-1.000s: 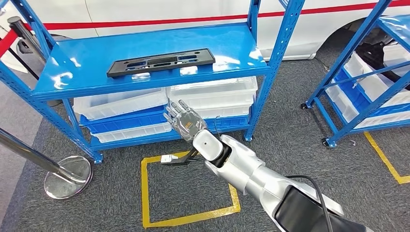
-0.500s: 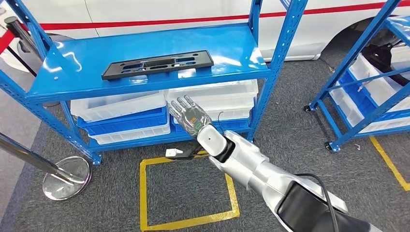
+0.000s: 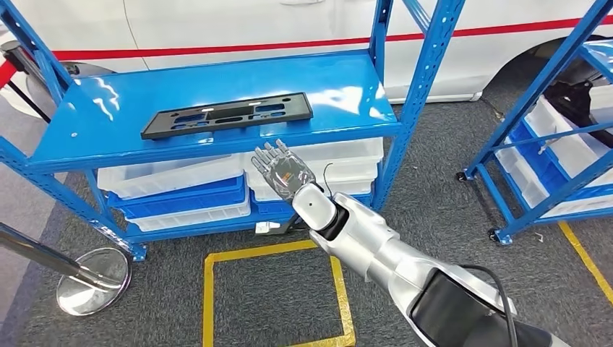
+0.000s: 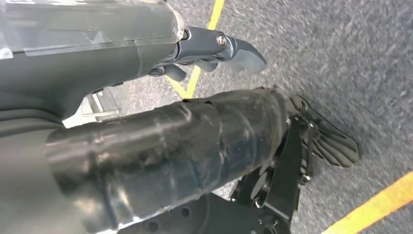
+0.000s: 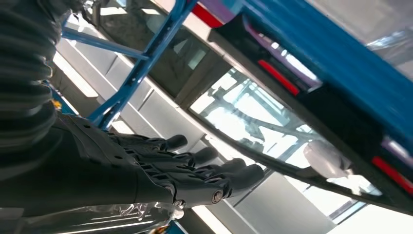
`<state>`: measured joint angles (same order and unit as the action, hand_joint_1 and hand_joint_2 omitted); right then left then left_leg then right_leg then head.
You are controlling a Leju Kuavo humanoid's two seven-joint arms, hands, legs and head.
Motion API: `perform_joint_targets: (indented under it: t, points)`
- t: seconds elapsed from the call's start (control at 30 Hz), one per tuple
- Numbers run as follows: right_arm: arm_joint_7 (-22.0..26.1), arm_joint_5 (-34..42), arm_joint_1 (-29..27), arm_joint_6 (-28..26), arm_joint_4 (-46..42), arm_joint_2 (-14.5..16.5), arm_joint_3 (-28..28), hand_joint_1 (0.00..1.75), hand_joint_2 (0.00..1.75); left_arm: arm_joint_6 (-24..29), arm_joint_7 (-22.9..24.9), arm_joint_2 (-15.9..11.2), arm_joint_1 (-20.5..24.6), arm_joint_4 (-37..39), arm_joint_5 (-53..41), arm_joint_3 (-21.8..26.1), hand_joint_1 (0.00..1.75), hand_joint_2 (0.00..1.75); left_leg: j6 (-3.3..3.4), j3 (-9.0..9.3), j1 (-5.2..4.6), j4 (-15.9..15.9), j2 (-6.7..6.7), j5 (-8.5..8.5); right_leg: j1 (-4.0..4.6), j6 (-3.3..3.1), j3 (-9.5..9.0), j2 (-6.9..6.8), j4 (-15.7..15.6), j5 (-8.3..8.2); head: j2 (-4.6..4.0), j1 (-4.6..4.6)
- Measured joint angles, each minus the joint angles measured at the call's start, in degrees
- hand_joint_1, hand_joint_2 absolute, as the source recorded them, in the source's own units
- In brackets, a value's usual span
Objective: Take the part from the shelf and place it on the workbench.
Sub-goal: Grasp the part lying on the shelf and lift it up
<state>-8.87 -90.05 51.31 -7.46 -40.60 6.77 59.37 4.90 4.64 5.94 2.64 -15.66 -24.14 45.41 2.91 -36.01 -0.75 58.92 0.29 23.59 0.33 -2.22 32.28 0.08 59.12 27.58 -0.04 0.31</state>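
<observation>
On the blue shelf [image 3: 108, 123] we saw the black part [image 3: 227, 115] lying flat, untouched; just below the shelf's front edge our right hand [image 3: 281, 168] was raised, empty, fingers spread; white bins [image 3: 173, 176] sat under it; our left hand was open and empty.

Part [image 3: 227, 116] on shelf [image 3: 347, 87] top, bins [image 3: 173, 177] beneath, right robot hand [image 3: 280, 168] before shelf edge
</observation>
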Motion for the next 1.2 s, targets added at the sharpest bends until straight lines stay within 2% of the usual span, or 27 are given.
perform_joint_targets:
  t: [0.03, 0.17, 0.3, 0.5, 0.57, 0.6, 0.63, 0.7, 0.73, 0.77, 0.8, 0.83, 0.9, 0.93, 0.97, 1.0, 1.1, 1.13, 1.2]
  points:
    - [0.0, 0.0, 0.0, 0.0, 0.0, 0.0, 0.0, 0.00, 1.75, -0.2, 0.0, 0.0, 0.0, 0.0, -0.1, 0.0, 0.00, 0.00, -0.04, 0.18, -0.11, -0.6, 0.03, -0.10, -0.04, 0.23, -0.09, -0.03, -0.1, 0.07, 0.00, -0.03]
    - [0.0, 0.0, 0.3, 0.3, 0.1, 0.1, 0.0, 0.00, 1.75, -1.4, -0.7, 0.0, -0.1, 0.0, -0.2, 0.7, 0.00, 0.00, -2.09, 0.75, 0.11, -1.9, -0.19, -0.79, -0.01, 0.33, -0.46, -0.19, -0.7, -0.03, -0.01, 0.01]
    - [0.3, 0.0, 0.6, 0.9, 0.3, 0.1, 0.0, 0.00, 1.75, -1.5, -0.9, 0.0, 0.1, 0.0, -0.8, 1.4, 0.00, 0.00, -1.76, 0.62, -0.01, -1.7, -0.33, -0.39, -0.20, 0.72, -0.79, -0.28, -1.2, 0.17, -0.01, 0.01]
    - [4.9, 0.0, 0.6, 1.2, -0.5, 0.3, -0.1, 0.00, 1.75, 1.5, 0.0, 0.4, 0.5, 0.1, -1.7, 2.8, 0.00, 0.00, -0.69, 0.59, -0.20, -0.9, -0.37, 0.25, -0.51, 1.91, -1.27, -0.33, -1.4, 0.35, -0.01, 0.01]
    - [6.9, 0.0, 0.3, 1.8, -2.2, 0.4, -0.5, 0.00, 1.75, 1.8, 0.3, 0.8, 0.6, 0.1, -2.3, 3.2, 0.00, 0.00, -0.17, 0.93, 0.01, -1.3, -0.32, 0.19, -0.48, 2.42, -1.23, -0.31, -1.0, 0.81, 0.00, 0.02]
    - [7.4, 0.0, 0.2, 2.2, -3.2, 0.4, -0.7, 0.00, 1.75, 1.9, 0.4, 1.0, 0.6, 0.1, -2.7, 3.5, 0.00, 0.00, 0.10, 1.14, 0.13, -1.5, -0.29, 0.13, -0.46, 2.60, -0.69, -0.27, 0.2, 1.63, 0.01, 0.02]
    - [7.7, 0.0, 0.2, 2.7, -4.2, 0.5, -0.9, 0.00, 1.75, 1.8, 0.4, 1.1, 0.7, 0.1, -3.0, 3.7, 0.00, 0.00, 0.38, 1.33, 0.24, -1.7, -0.26, 0.11, -0.46, 2.71, 0.53, -0.22, 2.8, 3.03, 0.01, 0.03]
    - [7.9, 0.0, 0.2, 3.6, -5.5, 0.5, -0.9, 0.00, 1.75, 1.8, 0.4, 1.3, 0.8, 0.1, -3.6, 4.1, 0.00, 0.00, 0.75, 1.41, 0.15, -1.8, -0.31, 0.25, -0.52, 2.68, 4.61, -0.17, 10.6, 6.40, 0.00, 0.03]
    - [8.0, 0.0, 0.2, 4.1, -6.0, 0.5, -0.9, 0.00, 1.75, 1.8, 0.4, 1.4, 0.8, 0.1, -3.8, 4.3, 0.00, 0.00, 0.85, 1.43, 0.06, -1.7, -0.39, 0.35, -0.52, 2.60, 6.62, -0.16, 14.0, 7.35, -0.01, 0.03]
    - [8.1, 0.0, 0.2, 4.3, -6.3, 0.5, -1.0, 0.00, 1.75, 1.8, 0.3, 1.4, 0.8, 0.1, -4.0, 4.4, 0.00, 0.00, 0.89, 1.49, -0.04, -1.6, -0.49, 0.44, -0.48, 2.44, 7.85, -0.15, 15.7, 7.22, 0.00, 0.03]
    - [8.2, 0.0, 0.4, 4.5, -6.6, 0.5, -1.0, 0.00, 1.75, 1.9, 0.3, 1.5, 0.8, 0.1, -4.2, 4.5, 0.00, 0.00, 0.89, 1.61, -0.19, -1.5, -0.59, 0.59, -0.38, 2.13, 7.93, -0.14, 15.0, 5.80, 0.00, 0.03]
    - [8.3, 0.0, 0.6, 4.6, -6.9, 0.5, -1.1, 0.00, 1.75, 1.9, 0.3, 1.6, 0.8, 0.1, -4.3, 4.7, 0.00, 0.00, 0.89, 1.80, -0.38, -1.4, -0.68, 0.78, -0.21, 1.65, 6.98, -0.12, 12.2, 3.49, 0.01, 0.03]
    - [8.4, 0.0, 1.2, 4.6, -7.4, 0.5, -1.5, 0.00, 1.75, 1.9, 0.3, 1.9, 0.8, 0.1, -4.5, 5.0, 0.00, 0.00, 0.79, 2.16, -0.70, -1.2, -0.79, 1.22, 0.32, 0.22, 3.77, -0.09, 4.3, -0.69, 0.00, -0.05]
    - [8.4, 0.0, 1.5, 4.7, -7.6, 0.5, -1.7, 0.00, 1.75, 1.9, 0.3, 2.1, 0.8, 0.1, -4.5, 5.1, 0.00, 0.00, 0.63, 2.17, -0.72, -1.1, -0.82, 1.35, 0.57, -0.28, 2.53, -0.10, 1.6, -1.59, 0.01, -0.10]
    - [8.4, 0.0, 1.9, 4.7, -7.7, 0.5, -2.0, 0.00, 1.75, 1.8, 0.2, 2.3, 0.8, 0.1, -4.5, 5.2, 0.00, 0.00, 0.39, 2.12, -0.63, -1.0, -0.83, 1.43, 0.80, -0.61, 1.88, -0.09, 0.2, -1.74, 0.00, -0.15]
    - [8.4, 0.0, 2.3, 4.8, -7.7, 0.5, -2.4, 0.00, 1.75, 1.8, 0.2, 2.4, 0.9, 0.1, -4.5, 5.4, 0.00, 0.00, 0.10, 2.05, -0.56, -1.0, -0.83, 1.43, 0.91, -0.67, 1.64, -0.09, -0.2, -1.58, 0.00, -0.20]
    - [8.4, 0.0, 3.8, 5.3, -7.7, 0.4, -4.4, 0.00, 1.75, 1.9, 0.2, 2.5, 1.0, 0.1, -4.5, 5.9, 0.00, 0.00, -0.85, 1.87, -0.55, -0.3, -0.75, 2.10, 0.21, -0.63, 0.48, -0.12, -1.9, -1.96, 0.00, -0.22]
    - [8.4, 0.0, 4.4, 5.4, -7.7, 0.4, -5.1, 0.00, 1.75, 1.9, 0.2, 2.5, 1.0, 0.1, -4.6, 6.0, 0.00, 0.00, -1.30, 1.00, -0.44, 1.5, -0.72, 3.05, -0.21, -0.58, -0.09, -0.18, -2.5, -2.07, -0.01, -0.29]
    - [8.4, 0.0, 5.3, 5.4, -7.5, 0.3, -5.6, 0.00, 1.75, 1.9, 0.2, 2.7, 1.0, 0.1, -4.6, 6.4, 0.00, 0.00, -2.29, -2.89, 0.42, 8.6, -0.65, 5.86, -0.68, -0.36, -0.84, -0.28, -2.9, -1.87, 0.00, -0.42]
